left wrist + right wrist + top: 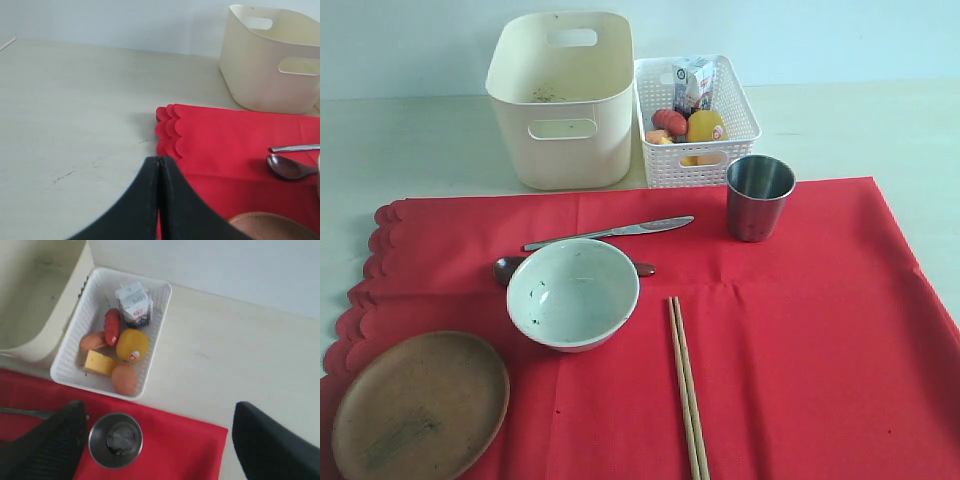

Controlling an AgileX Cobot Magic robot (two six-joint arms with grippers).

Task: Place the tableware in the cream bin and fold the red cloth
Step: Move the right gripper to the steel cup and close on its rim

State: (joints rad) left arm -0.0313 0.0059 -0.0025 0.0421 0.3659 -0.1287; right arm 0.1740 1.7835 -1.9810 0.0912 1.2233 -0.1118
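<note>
One red cloth (820, 330) carries the tableware; two containers upper centre.
Lower left, one plate (420, 405); then one spoon (506, 268), one bowl (573, 292), one knife (610, 232), two chopsticks (687, 385), one cup (759, 197). One bin (560, 110); one basket (745, 120) holds five toy foods (132, 344), one carton (134, 304). The left end effector (158, 166) is closed, empty; the right end effector (159, 408) gapes, empty.

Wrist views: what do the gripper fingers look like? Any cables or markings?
Left gripper: two smooth matte-black fingers with curved outer edges narrowing to the tips. Right gripper: black, rounded fingers, one seemingly with a fine grid texture. No cables or markings visible.
</note>
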